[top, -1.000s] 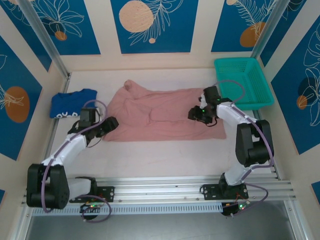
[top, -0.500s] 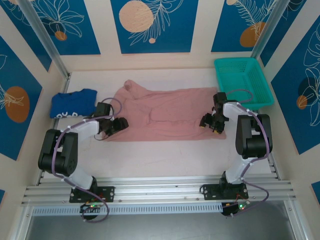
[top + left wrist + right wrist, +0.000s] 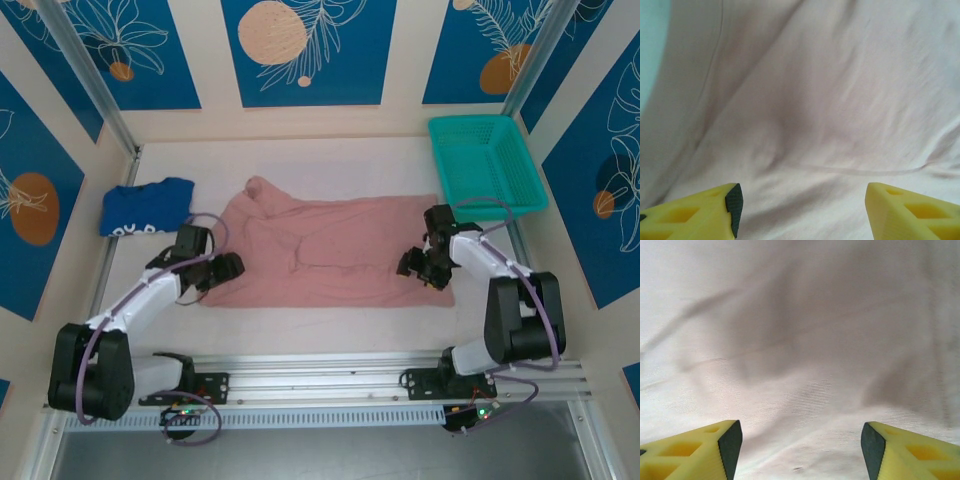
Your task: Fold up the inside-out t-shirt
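Beside the green basket (image 3: 487,165), toward the middle of the desk (image 3: 330,325), the pink t-shirt (image 3: 330,250) is lying spread out and mostly flat, with a few long creases running across it. The right hand (image 3: 412,268) is resting over the shirt's edge nearest the basket. The left hand (image 3: 232,270) is sitting over the edge farthest from the basket, near the blue garment (image 3: 145,207). In the left wrist view the yellow fingers (image 3: 695,215) are standing wide apart with only cloth beneath them, and the right wrist view is showing the same, so neither hand is pinching anything. Compared with a second ago, the whole shirt is lying closer to the near edge of the desk, its basket-side edge is reaching wider, and both hands are sitting nearer too. That is suggesting the cloth has been dragged and smoothed, so the spreading is looking about finished. The first fold is probably coming next, once each hand is closing on an edge.
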Robot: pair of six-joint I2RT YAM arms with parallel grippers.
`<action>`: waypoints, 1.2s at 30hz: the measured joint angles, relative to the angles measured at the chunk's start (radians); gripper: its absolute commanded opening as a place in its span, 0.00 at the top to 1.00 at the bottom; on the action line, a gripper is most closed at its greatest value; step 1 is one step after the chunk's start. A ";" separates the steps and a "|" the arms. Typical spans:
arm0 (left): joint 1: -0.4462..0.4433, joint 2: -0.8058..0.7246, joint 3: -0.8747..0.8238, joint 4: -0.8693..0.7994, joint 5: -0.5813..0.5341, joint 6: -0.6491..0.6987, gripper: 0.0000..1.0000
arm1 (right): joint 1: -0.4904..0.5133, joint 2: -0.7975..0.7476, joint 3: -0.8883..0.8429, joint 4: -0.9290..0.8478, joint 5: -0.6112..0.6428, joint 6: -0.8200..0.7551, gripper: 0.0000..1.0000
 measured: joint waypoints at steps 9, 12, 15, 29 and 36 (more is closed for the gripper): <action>0.059 0.493 0.531 0.114 0.028 0.057 0.37 | 0.122 0.059 0.127 0.227 -0.003 -0.016 0.32; 0.082 0.674 0.743 0.099 0.048 0.095 0.38 | 0.124 0.111 0.153 0.267 -0.004 -0.020 0.32; 0.095 0.827 0.943 0.059 0.069 0.135 0.38 | 0.128 0.136 0.153 0.288 -0.009 -0.023 0.32; 0.097 1.177 1.378 -0.177 0.220 0.220 0.38 | 0.129 0.192 0.174 0.302 -0.011 -0.038 0.32; 0.097 1.227 1.443 -0.234 0.233 0.237 0.39 | 0.129 0.201 0.174 0.306 -0.011 -0.038 0.32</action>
